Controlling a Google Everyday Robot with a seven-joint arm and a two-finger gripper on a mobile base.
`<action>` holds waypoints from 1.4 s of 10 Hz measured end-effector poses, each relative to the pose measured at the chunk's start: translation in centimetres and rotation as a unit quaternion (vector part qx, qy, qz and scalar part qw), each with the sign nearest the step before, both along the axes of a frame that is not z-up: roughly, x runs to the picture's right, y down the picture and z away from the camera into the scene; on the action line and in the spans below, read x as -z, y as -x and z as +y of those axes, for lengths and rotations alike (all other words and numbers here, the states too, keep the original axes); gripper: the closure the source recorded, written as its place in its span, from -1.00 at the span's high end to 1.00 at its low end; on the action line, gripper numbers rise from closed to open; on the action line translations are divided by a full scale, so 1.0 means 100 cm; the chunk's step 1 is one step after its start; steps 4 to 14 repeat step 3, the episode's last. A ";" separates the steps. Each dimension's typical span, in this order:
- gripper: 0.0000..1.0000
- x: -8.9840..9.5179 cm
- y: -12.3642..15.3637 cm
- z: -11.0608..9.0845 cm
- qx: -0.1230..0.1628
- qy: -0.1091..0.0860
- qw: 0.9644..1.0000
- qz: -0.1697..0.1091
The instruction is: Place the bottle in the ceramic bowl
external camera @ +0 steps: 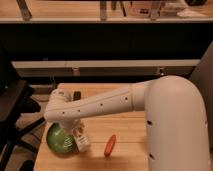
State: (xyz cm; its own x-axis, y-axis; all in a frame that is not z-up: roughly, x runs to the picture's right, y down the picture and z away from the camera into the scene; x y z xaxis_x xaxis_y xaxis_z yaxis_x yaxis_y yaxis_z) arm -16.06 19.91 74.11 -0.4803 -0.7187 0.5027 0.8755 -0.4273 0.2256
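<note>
Open gripper's pale finger shows under the arm's wrist, touching or just over the ceramic bowl's point(59, 141) three o'clock rim, so the bowl's centre lies toward nine o'clock of the finger.

End effector point(71, 129) partly hidden under the arm point(100, 105); ceramic bowl point(57, 142) partly covered.

Hand point(71, 131), gripper finger right of ceramic bowl point(59, 141)
</note>
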 end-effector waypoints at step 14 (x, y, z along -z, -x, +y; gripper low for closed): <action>-0.14 0.000 0.001 0.000 0.000 0.000 1.000 -0.001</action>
